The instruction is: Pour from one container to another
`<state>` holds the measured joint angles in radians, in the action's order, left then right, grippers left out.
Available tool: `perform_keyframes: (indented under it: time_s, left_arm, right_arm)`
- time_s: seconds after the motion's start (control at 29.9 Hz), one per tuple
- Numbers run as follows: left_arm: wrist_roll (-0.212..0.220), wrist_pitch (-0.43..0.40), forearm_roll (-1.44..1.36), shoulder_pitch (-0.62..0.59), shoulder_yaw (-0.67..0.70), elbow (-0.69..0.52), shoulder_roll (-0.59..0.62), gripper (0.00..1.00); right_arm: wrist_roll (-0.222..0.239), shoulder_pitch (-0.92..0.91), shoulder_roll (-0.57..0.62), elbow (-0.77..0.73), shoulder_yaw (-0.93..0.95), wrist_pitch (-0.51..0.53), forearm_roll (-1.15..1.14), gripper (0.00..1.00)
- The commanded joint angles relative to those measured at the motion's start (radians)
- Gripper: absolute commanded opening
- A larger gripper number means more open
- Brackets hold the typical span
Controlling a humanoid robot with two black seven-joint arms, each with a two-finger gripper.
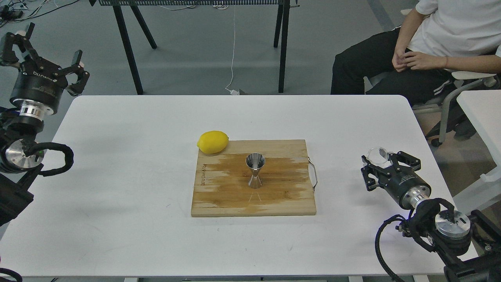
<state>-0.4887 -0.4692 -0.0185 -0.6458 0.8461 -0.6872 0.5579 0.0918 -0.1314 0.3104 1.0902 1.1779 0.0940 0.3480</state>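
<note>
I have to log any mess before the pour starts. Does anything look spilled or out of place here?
Yes: the wooden cutting board has a broad dark, wet-looking patch around the jigger, as if liquid had spread there. The jigger stands upright. The lemon sits half off the board's far-left corner.

Clear glass cup (378, 155) at table's right; steel jigger (255, 170) upright mid-board.

Left claw (47, 51) agape, right claw (385, 160) clamped.

Single head view, high, facing forward and down over table (117, 219). Near edge just in frame at bottom; far edge, both far corners in frame. Moderately near. Floor beyond far edge visible.
</note>
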Motion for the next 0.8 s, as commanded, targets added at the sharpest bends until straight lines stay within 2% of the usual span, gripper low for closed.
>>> perform_keyframes:
  time_s: [0.0, 0.17, 0.33, 0.47, 0.64, 0.77]
  left_arm:
    - [0.0, 0.003, 0.0, 0.0, -0.001, 0.0, -0.003, 1.0]
    - [0.0, 0.003, -0.001, 0.0, -0.001, 0.0, -0.003, 1.0]
    - [0.0, 0.003, -0.001, -0.002, -0.002, 0.0, -0.001, 1.0]
    - [0.0, 0.003, -0.001, -0.006, -0.002, 0.0, -0.001, 1.0]
    - [0.0, 0.003, -0.001, -0.009, -0.002, 0.0, -0.001, 1.0]
    - [0.0, 0.003, -0.001, -0.009, -0.004, 0.0, -0.001, 1.0]
  right_arm:
    - [0.039, -0.002, -0.04, -0.068, 0.006, 0.05, 0.006, 0.27]
    - [0.069, -0.008, -0.06, -0.127, 0.006, 0.056, 0.006, 0.31]
    - [0.074, -0.05, -0.086, -0.216, -0.001, 0.073, 0.005, 0.32]
    - [0.074, -0.057, -0.086, -0.224, -0.003, 0.087, 0.005, 0.33]
    - [0.074, -0.059, -0.085, -0.224, -0.003, 0.089, 0.005, 0.4]
    - [0.072, -0.059, -0.085, -0.225, -0.004, 0.089, 0.003, 0.53]
